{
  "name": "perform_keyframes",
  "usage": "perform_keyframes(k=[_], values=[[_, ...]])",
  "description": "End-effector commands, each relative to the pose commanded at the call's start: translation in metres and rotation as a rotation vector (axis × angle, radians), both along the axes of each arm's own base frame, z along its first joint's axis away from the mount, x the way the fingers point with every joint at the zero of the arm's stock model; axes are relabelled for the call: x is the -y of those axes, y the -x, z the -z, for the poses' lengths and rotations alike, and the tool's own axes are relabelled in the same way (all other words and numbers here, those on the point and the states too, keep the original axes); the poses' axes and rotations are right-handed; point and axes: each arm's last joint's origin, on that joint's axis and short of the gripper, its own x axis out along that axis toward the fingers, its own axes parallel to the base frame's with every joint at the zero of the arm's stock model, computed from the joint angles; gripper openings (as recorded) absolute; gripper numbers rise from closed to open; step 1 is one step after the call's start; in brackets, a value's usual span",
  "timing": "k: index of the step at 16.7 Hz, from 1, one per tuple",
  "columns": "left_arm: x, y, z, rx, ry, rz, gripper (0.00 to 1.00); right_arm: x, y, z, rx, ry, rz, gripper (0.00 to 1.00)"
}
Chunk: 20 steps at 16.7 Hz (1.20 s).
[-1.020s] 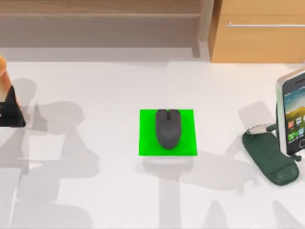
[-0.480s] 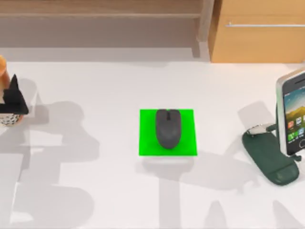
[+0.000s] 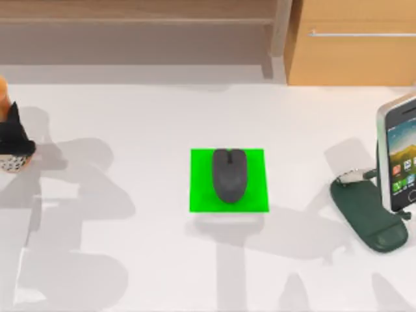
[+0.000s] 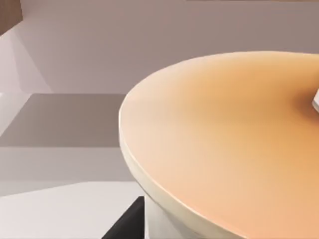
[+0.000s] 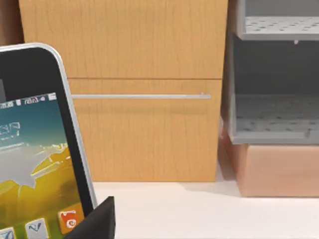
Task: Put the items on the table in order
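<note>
At the table's far left edge, my left gripper (image 3: 13, 133) shows as a dark wedge over the tall orange-brown cup with the speckled base (image 3: 8, 159); whether its fingers grip the cup I cannot tell. Centre of the plain white tabletop (image 3: 130, 130), the dark grey oval mouse (image 3: 229, 174) lies on a bright green square pad (image 3: 198, 195). Far right, the silver-edged black smartphone (image 3: 400, 156) stands tilted against a dark green phone stand (image 3: 364, 218); a dark fingertip (image 5: 97, 221) of my right gripper sits just beside the phone, its spread unclear. A light wooden cabinet (image 3: 351, 58) stands behind.

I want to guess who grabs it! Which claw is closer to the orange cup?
The left claw: it sits right at the cup, on the table's left edge. The right claw is far across, by the smartphone.
</note>
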Motion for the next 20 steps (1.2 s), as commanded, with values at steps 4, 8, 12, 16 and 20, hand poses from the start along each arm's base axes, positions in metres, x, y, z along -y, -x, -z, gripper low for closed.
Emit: perform_keyframes(k=[4, 8, 12, 16, 20], values=[[0.0, 0.0, 0.0, 0.0, 0.0, 0.0, 0.25, 0.0, 0.0, 0.0, 0.0, 0.0, 0.0, 1.0], [0.0, 0.0, 0.0, 0.0, 0.0, 0.0, 0.0, 0.0, 0.0, 0.0, 0.0, 0.0, 0.0, 1.0], [0.0, 0.0, 0.0, 0.0, 0.0, 0.0, 0.0, 0.0, 0.0, 0.0, 0.0, 0.0, 0.0, 1.0], [-0.0002, 0.0003, 0.0001, -0.001, -0.001, -0.001, 0.0, 0.0, 0.0, 0.0, 0.0, 0.0, 0.0, 1.0], [-0.0002, 0.0004, -0.0068, -0.001, -0.001, -0.001, 0.0, 0.0, 0.0, 0.0, 0.0, 0.0, 0.0, 1.0]])
